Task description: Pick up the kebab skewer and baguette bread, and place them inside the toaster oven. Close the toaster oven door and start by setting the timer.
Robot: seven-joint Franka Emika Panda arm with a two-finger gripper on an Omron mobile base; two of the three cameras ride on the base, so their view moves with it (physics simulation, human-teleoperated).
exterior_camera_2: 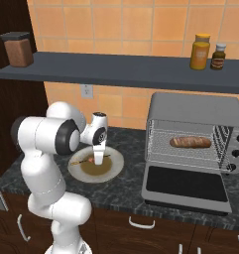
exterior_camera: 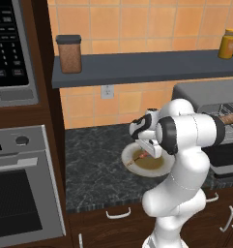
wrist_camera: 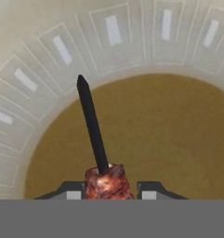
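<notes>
The kebab skewer (wrist_camera: 92, 130) lies on a cream plate (wrist_camera: 62, 51) with a brown centre, its dark stick pointing away from the hand. My gripper (wrist_camera: 111, 193) is down on the plate, and its two fingertips are closed against a reddish meat chunk (wrist_camera: 108, 182). From the base views, the gripper (exterior_camera_2: 97, 158) stands upright over the skewer (exterior_camera_2: 86, 160) on the plate (exterior_camera_2: 116, 168). The baguette bread (exterior_camera_2: 190, 142) rests on the wire rack inside the grey toaster oven (exterior_camera_2: 195, 106). The toaster oven door (exterior_camera_2: 185, 186) hangs open, flat over the counter.
A dark shelf (exterior_camera_2: 116, 69) runs above the counter with a brown jar (exterior_camera_2: 18, 48) at its left end and two bottles (exterior_camera_2: 200, 52) at its right. A microwave (exterior_camera: 9, 48) and a wall oven (exterior_camera: 16, 193) stand left of the counter. Drawer handles line the front edge.
</notes>
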